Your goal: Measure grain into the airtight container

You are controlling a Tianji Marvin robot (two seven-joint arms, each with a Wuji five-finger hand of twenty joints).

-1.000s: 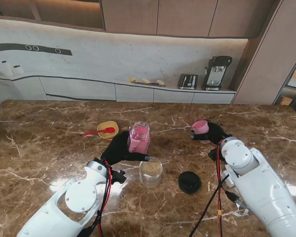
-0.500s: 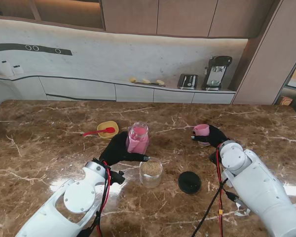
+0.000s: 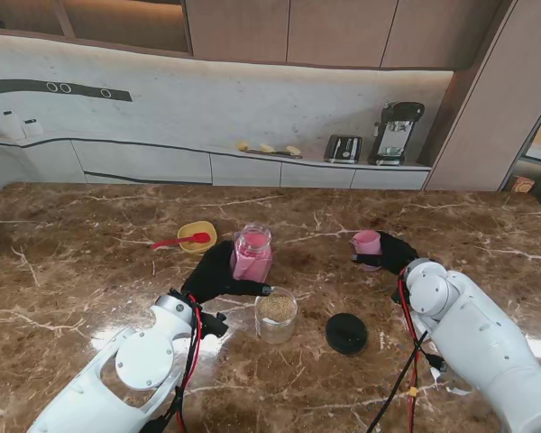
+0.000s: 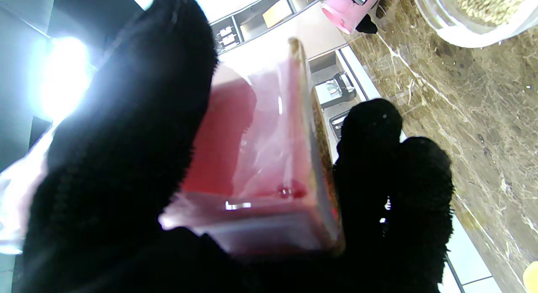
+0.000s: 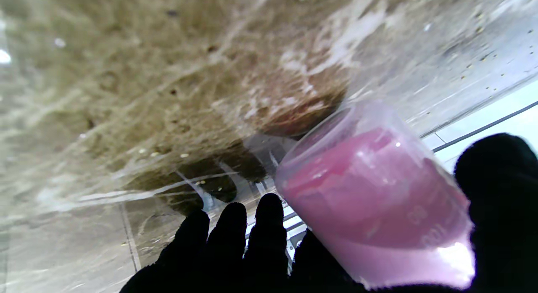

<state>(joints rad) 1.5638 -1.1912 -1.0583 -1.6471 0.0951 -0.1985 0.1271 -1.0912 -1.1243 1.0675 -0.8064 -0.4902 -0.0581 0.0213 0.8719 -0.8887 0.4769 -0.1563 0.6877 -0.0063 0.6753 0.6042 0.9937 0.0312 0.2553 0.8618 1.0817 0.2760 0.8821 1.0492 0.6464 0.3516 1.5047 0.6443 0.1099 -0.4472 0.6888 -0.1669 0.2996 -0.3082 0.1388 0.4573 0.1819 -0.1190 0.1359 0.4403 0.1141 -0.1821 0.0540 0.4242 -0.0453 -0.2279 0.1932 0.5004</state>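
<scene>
Fingers (image 4: 126, 129) of the left hand (image 3: 218, 272) are wrapping around a pink-tinted glass jar (image 3: 252, 253), thumb on one side and the other digits on the opposite wall, as the left wrist view is showing. That jar is being held upright in the air above the table, near its centre, mouth open at the top. Right hand (image 3: 389, 253) is pinching a small pink measuring cup (image 3: 367, 244) between thumb and forefinger; its remaining fingers (image 5: 235, 238) are lying side by side, extended and touching nothing. From the jar, the cup is sitting at about 3 o'clock, well apart; whether it is touching the table I cannot tell.

At 6 o'clock from the pink jar, just beside it and nearer to me, a clear airtight container (image 3: 276, 315) is standing open with tan grain filling its lower part. A round black lid (image 3: 346, 333) is lying flat on the table at 3 o'clock from that container, close by but apart. At 10 o'clock from the pink jar, a yellow bowl (image 3: 197, 236) is resting with a red spoon (image 3: 180, 240) lying across its rim, handle pointing toward 9 o'clock.
</scene>
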